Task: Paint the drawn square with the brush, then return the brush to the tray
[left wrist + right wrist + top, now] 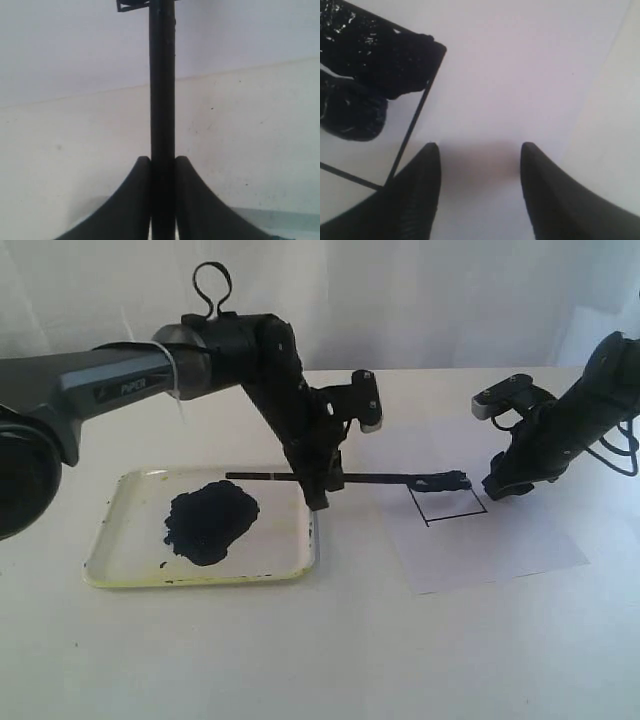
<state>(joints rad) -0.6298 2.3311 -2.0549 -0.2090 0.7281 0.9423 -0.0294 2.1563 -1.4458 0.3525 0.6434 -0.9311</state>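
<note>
Brush (380, 478) work is under way. In the exterior view the left claw (318, 498) pinches the black stick partway along its length. The clotted tip lies on the drawn square (448, 502), at the edge farthest from the camera. A blue-black streak runs along that edge, while the rest of the square's face shows white. The tray (100, 540), with its paint blob (210, 522), sits well apart from the square on the left arm's side. The right claw (500, 490) hangs just beside the square, on the side away from the tray, over the paper sheet (500, 550) on the desk (300, 640).

From the left wrist, we see the left claw (162, 165) pressed together on the brush (162, 100), with both fingers (135, 190) tight against the shaft.

From the right wrist, the right claw (479, 147) is spread and holds nothing. One finger overlaps a corner of the drawn square (365, 145). Glossy wet paint (370, 50) covers the strip along one edge. We cannot tell the brush tip from the paint there.

We judge the painting barely begun. Most of the square is left to fill, and the brush is not yet returned to the tray.
</note>
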